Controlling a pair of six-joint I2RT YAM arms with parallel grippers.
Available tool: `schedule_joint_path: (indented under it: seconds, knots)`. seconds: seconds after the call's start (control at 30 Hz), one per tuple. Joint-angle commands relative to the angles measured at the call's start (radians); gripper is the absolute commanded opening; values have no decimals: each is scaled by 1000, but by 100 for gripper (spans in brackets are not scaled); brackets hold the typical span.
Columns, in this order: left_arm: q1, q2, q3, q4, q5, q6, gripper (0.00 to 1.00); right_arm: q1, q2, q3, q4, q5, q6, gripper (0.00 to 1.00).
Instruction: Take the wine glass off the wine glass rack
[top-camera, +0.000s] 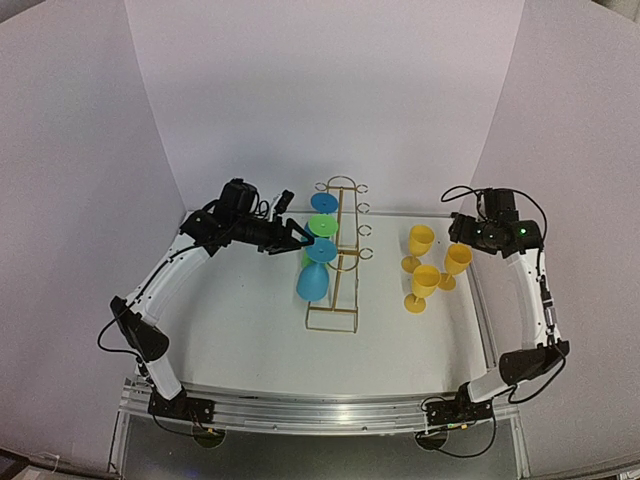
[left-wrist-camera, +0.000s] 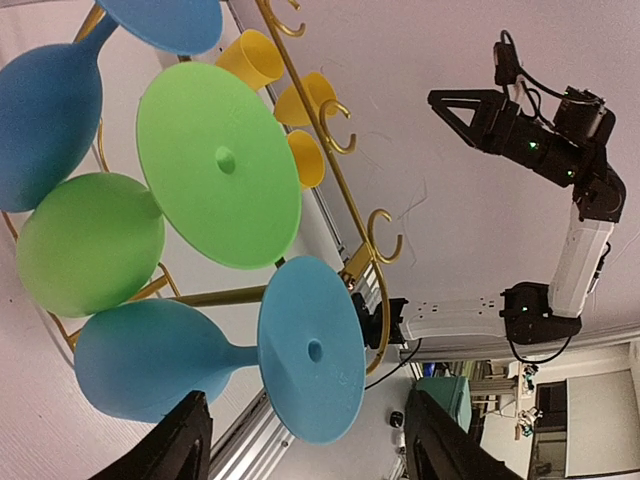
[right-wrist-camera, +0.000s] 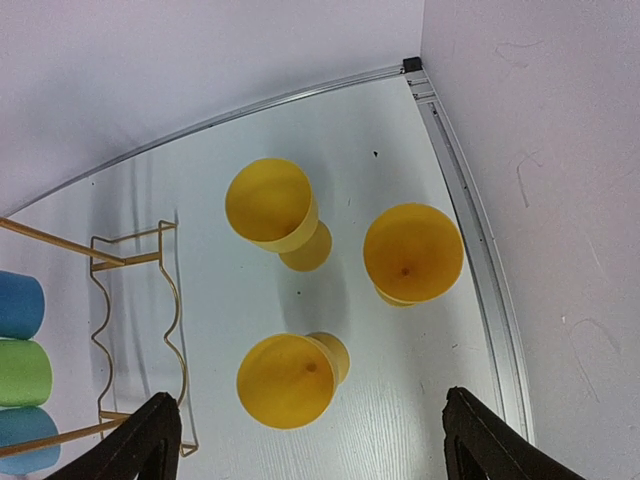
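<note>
The gold wire wine glass rack (top-camera: 340, 262) stands mid-table with three glasses hung upside down on its left side: a blue one (top-camera: 313, 282) nearest, a green one (top-camera: 321, 226) and another blue one (top-camera: 324, 202) behind. My left gripper (top-camera: 301, 238) is open just left of the nearest blue glass's foot. In the left wrist view that foot (left-wrist-camera: 312, 350) sits between and just ahead of my open gripper (left-wrist-camera: 310, 452), untouched, with the bowl (left-wrist-camera: 150, 360) to the left. My right gripper (top-camera: 460, 228) is open and empty above the yellow glasses.
Three yellow glasses (top-camera: 421, 240) (top-camera: 457, 260) (top-camera: 425, 282) stand upright right of the rack; they show below my right gripper (right-wrist-camera: 315, 455) in the right wrist view (right-wrist-camera: 288, 380). The rack's base (right-wrist-camera: 140, 330) lies at that view's left. White walls enclose the table.
</note>
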Motion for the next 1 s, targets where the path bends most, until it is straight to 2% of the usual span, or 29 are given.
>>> schedule_joint_path:
  seconds: [0.0,0.37,0.97]
  knots:
    - [-7,48,59,-31,14,-14,61,7,-29,-2,-5,9,12,84]
    - [1,61,65,-13,36,-36,35,7,-58,-17,-5,12,8,84]
    - [38,5,9,-46,30,-3,30,7,-44,13,-4,-7,18,83]
